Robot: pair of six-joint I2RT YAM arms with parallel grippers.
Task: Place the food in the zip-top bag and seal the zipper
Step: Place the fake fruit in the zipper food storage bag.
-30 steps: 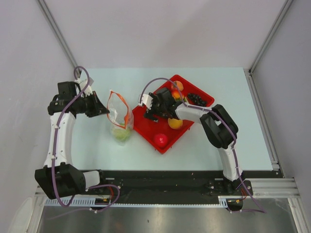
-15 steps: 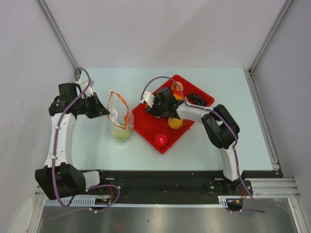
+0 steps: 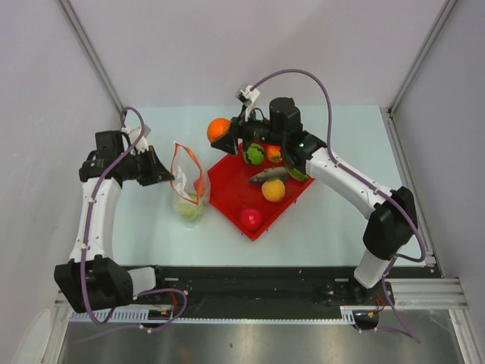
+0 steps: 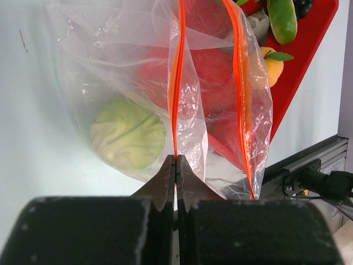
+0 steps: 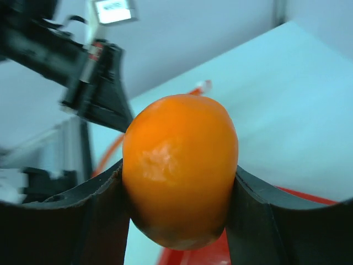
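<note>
1. At the near corner of the red tray (image 3: 231, 199), a red tomato (image 3: 251, 218) is seen lying.
2. A little farther, a green cabbage (image 4: 128, 132) is found at the bottom of the zip-top bag (image 3: 184, 168). The bag stands on the desk (image 3: 348, 212) just beside the left edge of the tray.
3. The left end effector (image 4: 175, 160) is pressed together on the end of one strip of the zipper (image 4: 175, 83). The second strip stands apart from it, so the mouth of the bag is open.
4. In the middle of the tray a yellow-orange fruit (image 3: 273, 189) is laid, and just behind it a grey fish (image 3: 267, 177).
5. Toward the far side of the tray a dark-striped green melon (image 3: 254, 155) is placed.
6. Farthest, an orange (image 3: 218, 130) is pinched between the two fingers of the right end effector (image 5: 177, 176). It is held in the air by the far left corner of the tray, clear of the desk.
</note>
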